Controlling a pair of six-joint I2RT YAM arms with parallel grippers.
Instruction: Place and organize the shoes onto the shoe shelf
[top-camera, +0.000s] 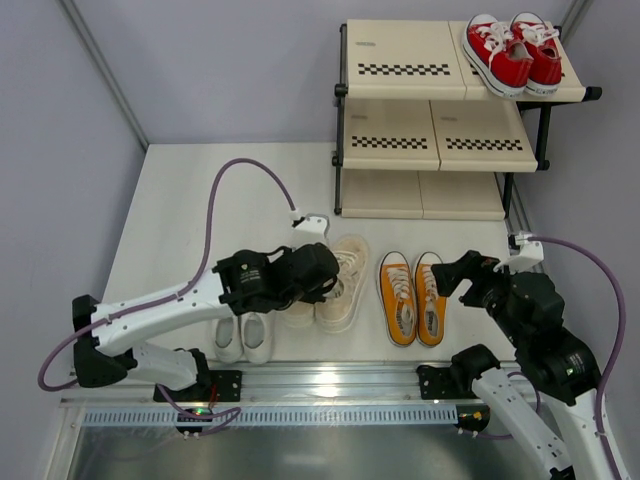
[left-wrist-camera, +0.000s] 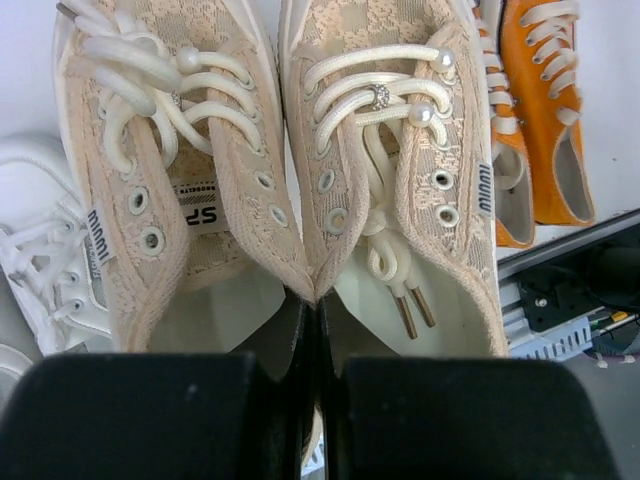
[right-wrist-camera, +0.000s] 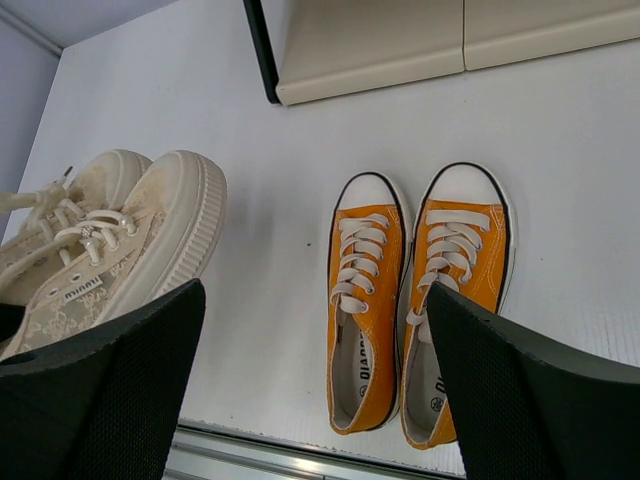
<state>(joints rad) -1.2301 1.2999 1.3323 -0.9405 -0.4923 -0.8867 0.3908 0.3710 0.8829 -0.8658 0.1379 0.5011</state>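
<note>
Top view: my left gripper (top-camera: 324, 279) sits on the cream-beige sneakers (top-camera: 346, 290), whose toes point far toward the shoe shelf (top-camera: 392, 46), far and right of it. Left wrist: it is pinched narrow on both inner walls. Right wrist: my right gripper (right-wrist-camera: 315, 300) gapes wide, with the orange-yellow sneakers (right-wrist-camera: 462, 250) just beyond.

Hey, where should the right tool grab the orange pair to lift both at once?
Probably the two inner collar walls, pinched together near the heels, coming straight down. The orange pair sits upright, side by side, openings up, and the open right tool hangs over it.
</note>
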